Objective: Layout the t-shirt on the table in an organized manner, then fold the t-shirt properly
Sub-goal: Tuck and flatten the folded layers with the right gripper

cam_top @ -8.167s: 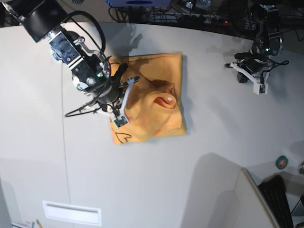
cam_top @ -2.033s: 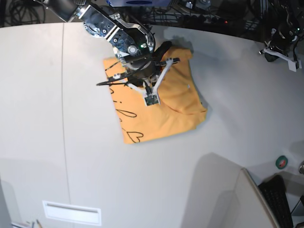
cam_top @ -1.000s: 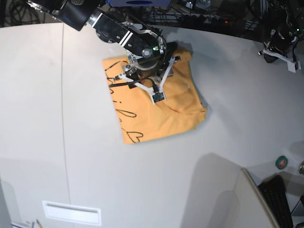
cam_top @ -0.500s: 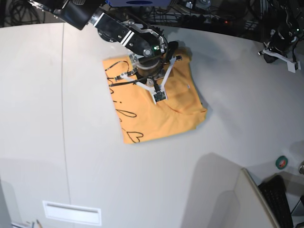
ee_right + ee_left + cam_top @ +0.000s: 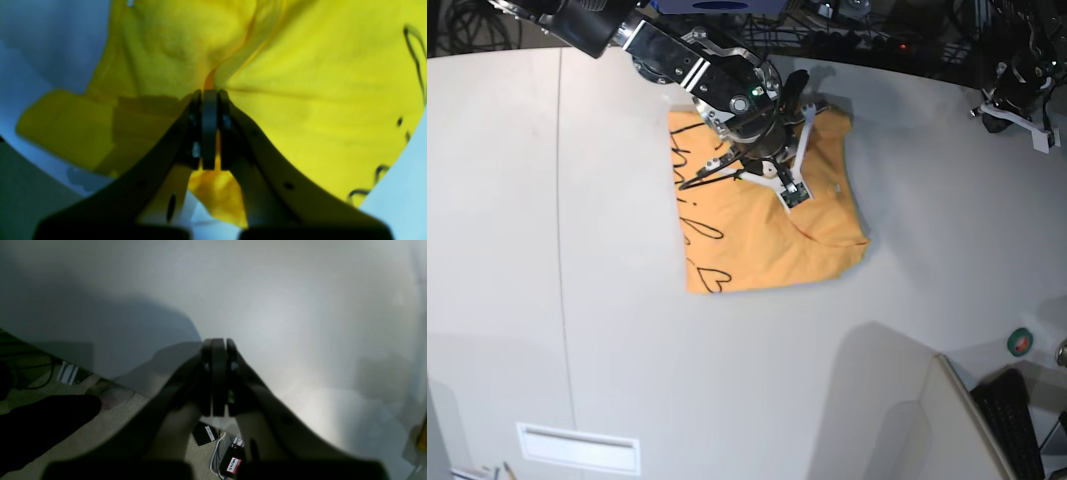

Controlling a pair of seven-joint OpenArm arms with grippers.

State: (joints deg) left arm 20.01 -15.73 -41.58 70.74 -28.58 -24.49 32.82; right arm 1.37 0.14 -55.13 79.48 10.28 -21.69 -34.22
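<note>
Between shut jaws: t-shirt [image 5: 283, 100] fold.

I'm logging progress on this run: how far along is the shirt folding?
Done: the light orange cotton t-shirt lies on the white-grey table as a rough rectangle, script and heart showing. In hand: the right gripper is shut on a fabric ridge; the left gripper is shut and holds nothing. Left: flattening creases and finishing the fold.

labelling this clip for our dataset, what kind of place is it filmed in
Most likely a robotics lab or test bench. A large white table carries an orange t-shirt, two robot arms work over it, tangled cables run along its far edge, and a keyboard sits off one corner.
</note>
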